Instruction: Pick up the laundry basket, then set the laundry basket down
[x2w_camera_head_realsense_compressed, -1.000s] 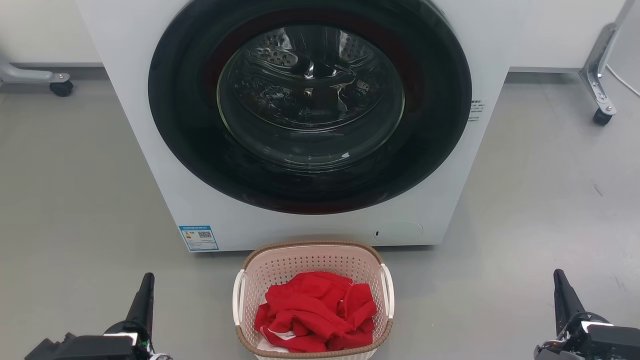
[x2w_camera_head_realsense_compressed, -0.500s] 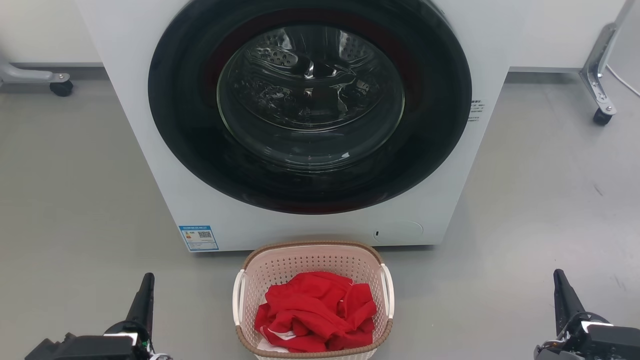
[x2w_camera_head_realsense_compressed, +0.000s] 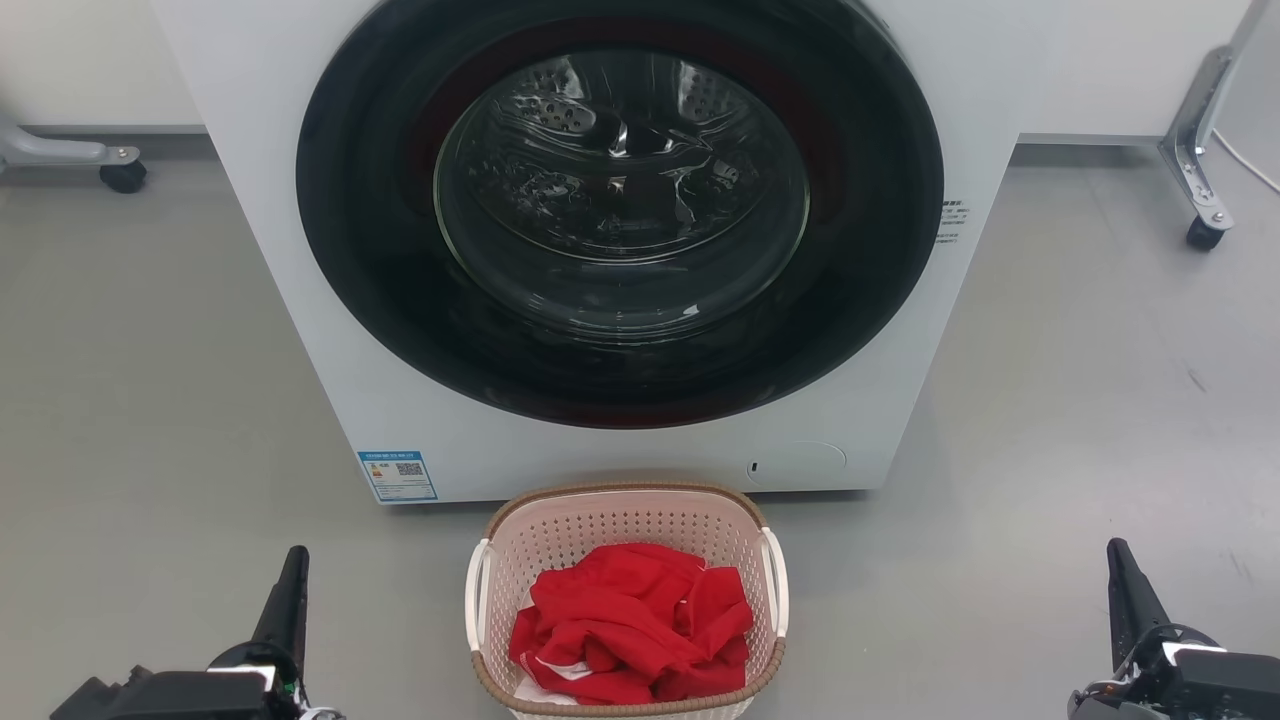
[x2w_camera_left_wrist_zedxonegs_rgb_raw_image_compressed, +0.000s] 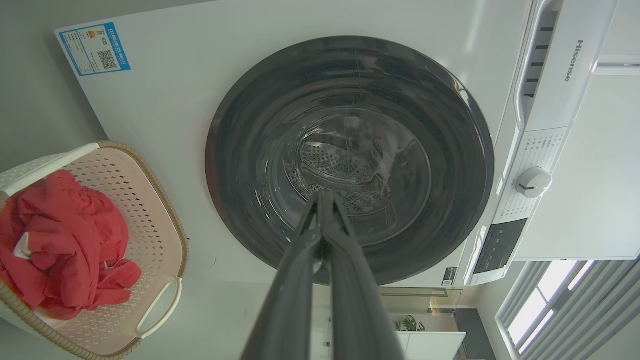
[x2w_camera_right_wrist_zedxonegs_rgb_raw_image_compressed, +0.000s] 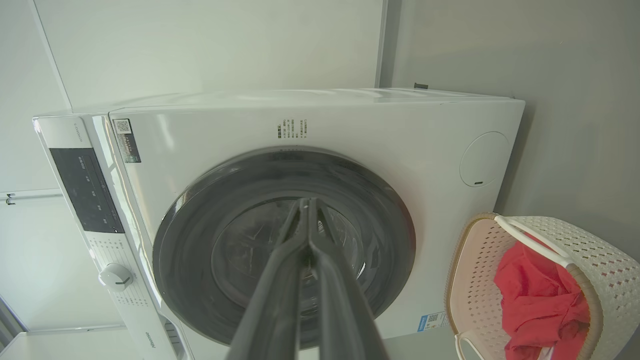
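Laundry basket (x2w_camera_head_realsense_compressed: 600, 525) sits on the floor (x2w_camera_head_realsense_compressed: 150, 420), dead centre in front of the washing machine (x2w_camera_head_realsense_compressed: 480, 460). Its far rim is close up to the machine's base; can't tell if they touch. Inside is a crumpled red garment (x2w_camera_head_realsense_compressed: 630, 620), heaped approx. to rim level, w/ a bit of white fabric (x2w_camera_head_realsense_compressed: 540, 690) poking out under it at the near left. The machine door is closed and the drum behind the glass looks shiny.

The white handles (x2w_camera_head_realsense_compressed: 476, 590) on both sides of the basket are free. There's bare grey floor to the left and right of it. Caster legs (x2w_camera_head_realsense_compressed: 123, 176) stand well off at the far corners.

Left pincer (x2w_camera_head_realsense_compressed: 297, 555) hangs low, left of the basket and well apart from that handle. Its fingers are pressed together at the tips, gripping nothing. Right pincer (x2w_camera_head_realsense_compressed: 1115, 548) is even further off on the other side, also closed up tight w/ nothing in it. Both point toward the machine.
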